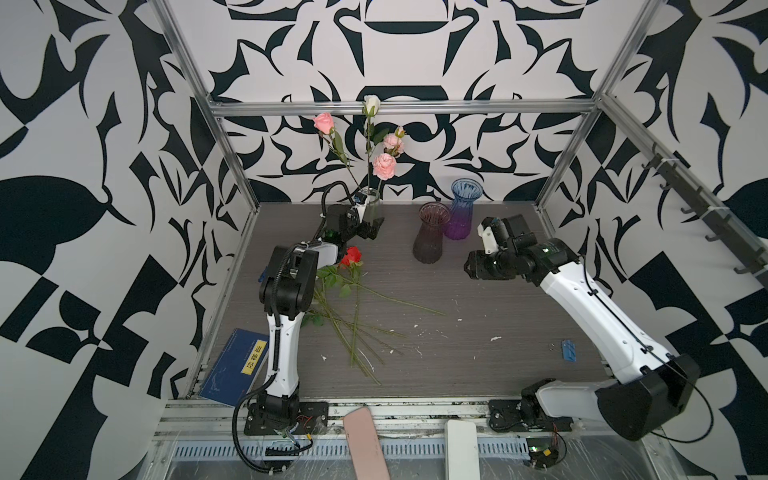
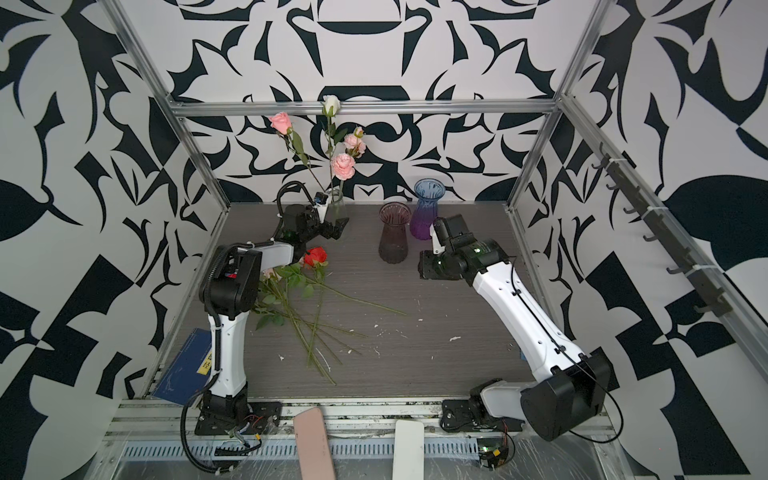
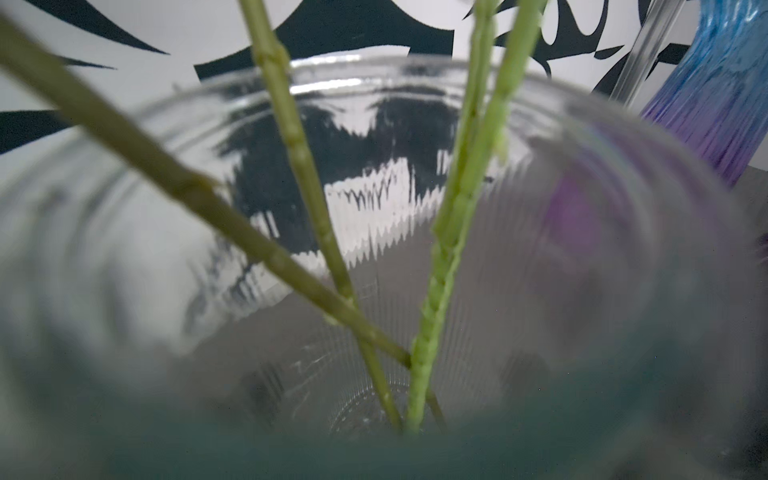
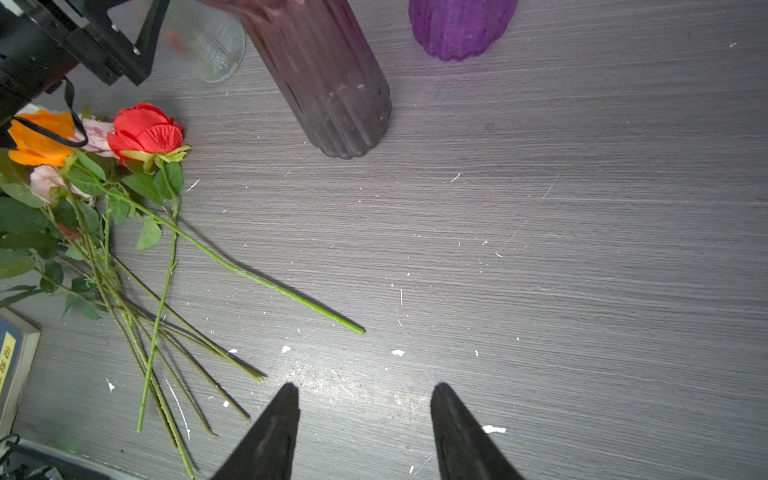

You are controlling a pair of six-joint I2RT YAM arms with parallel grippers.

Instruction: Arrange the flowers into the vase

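A clear glass vase (image 1: pixel 371 201) stands at the back left and holds flowers: a pink rose (image 1: pixel 323 122), a white rose (image 1: pixel 372 102) and two pink ruffled blooms (image 1: pixel 384 165). My left gripper (image 1: pixel 372 227) is open at the vase's side, its fingers spread beside the glass. The left wrist view looks down through the vase's mouth at several green stems (image 3: pixel 299 158). More flowers lie on the table under the left arm: a red rose (image 4: pixel 145 133), an orange bloom (image 4: pixel 39 137) and pink ones, stems (image 1: pixel 357 328) fanning forward. My right gripper (image 4: pixel 365 399) hangs open and empty above bare table.
A dark smoky vase (image 1: pixel 431 239) and a blue-to-purple vase (image 1: pixel 461 212) stand at the back, middle right, near the right gripper (image 1: pixel 473 266). A blue book (image 1: pixel 235 368) lies at the front left corner. A small blue piece (image 1: pixel 568 350) lies at the right. Metal frame posts ring the table.
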